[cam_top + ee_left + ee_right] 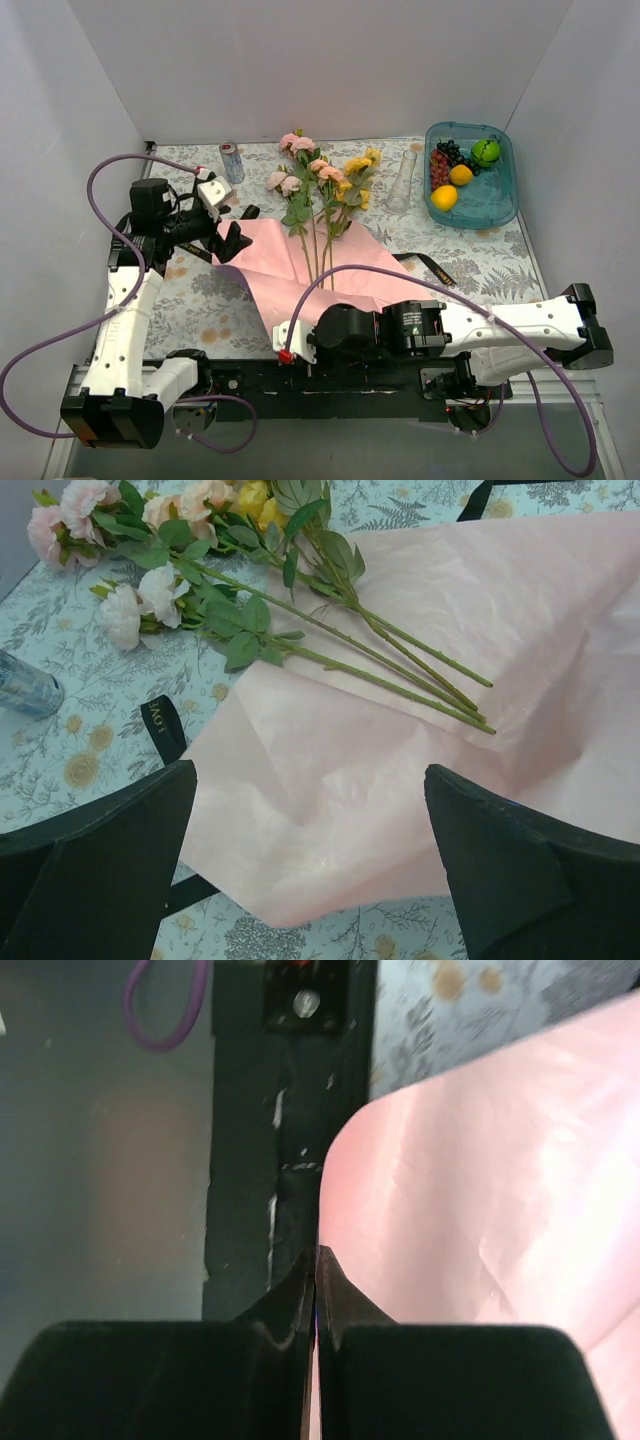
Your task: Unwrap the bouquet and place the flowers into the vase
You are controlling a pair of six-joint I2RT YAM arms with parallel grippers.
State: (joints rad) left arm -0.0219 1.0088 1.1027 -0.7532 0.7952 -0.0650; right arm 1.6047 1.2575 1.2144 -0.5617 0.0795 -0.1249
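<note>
Patterned tabletop (200,300): flowers (230,600) lie beyond the released left claw (310,772); right claw (316,1260) clenched beside the paper (480,1160).

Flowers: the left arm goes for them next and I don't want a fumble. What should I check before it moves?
1. Left gripper open and empty: ok.
2. Flowers unwrapped, stems lying bare on the paper: ok.
3. Ribbon off the stems: ok.
4. Vase upright, mouth free: ok.
5. Right gripper shut at the paper's edge; whether it pins the sheet: cannot tell.
</note>
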